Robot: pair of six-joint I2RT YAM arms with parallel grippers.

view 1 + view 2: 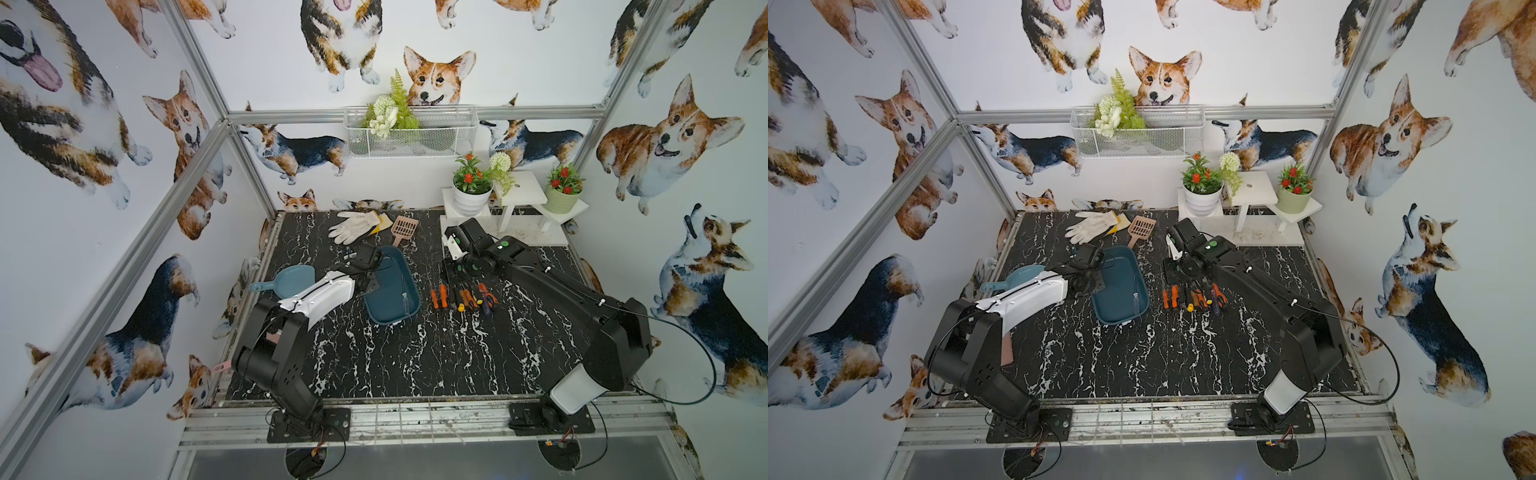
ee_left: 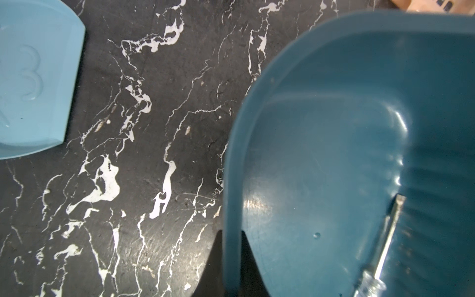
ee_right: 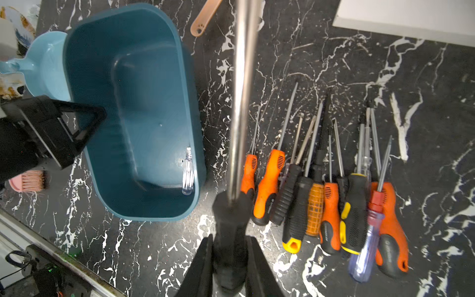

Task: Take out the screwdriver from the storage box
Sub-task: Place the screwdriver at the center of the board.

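Fingers of left gripper (image 2: 230, 235) clamp dark teal plastic storage box (image 2: 321, 154) rim; right gripper (image 3: 230, 237) holds black-handled steel-shaft screwdriver (image 3: 244, 77); 1 clear-handled screwdriver (image 3: 188, 174) lies inside.

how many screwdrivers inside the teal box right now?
1. A clear-handled screwdriver lies on the storage box floor, along the long wall nearest the laid-out row of screwdrivers. The right gripper holds a black-handled screwdriver outside the box. None looks hidden.
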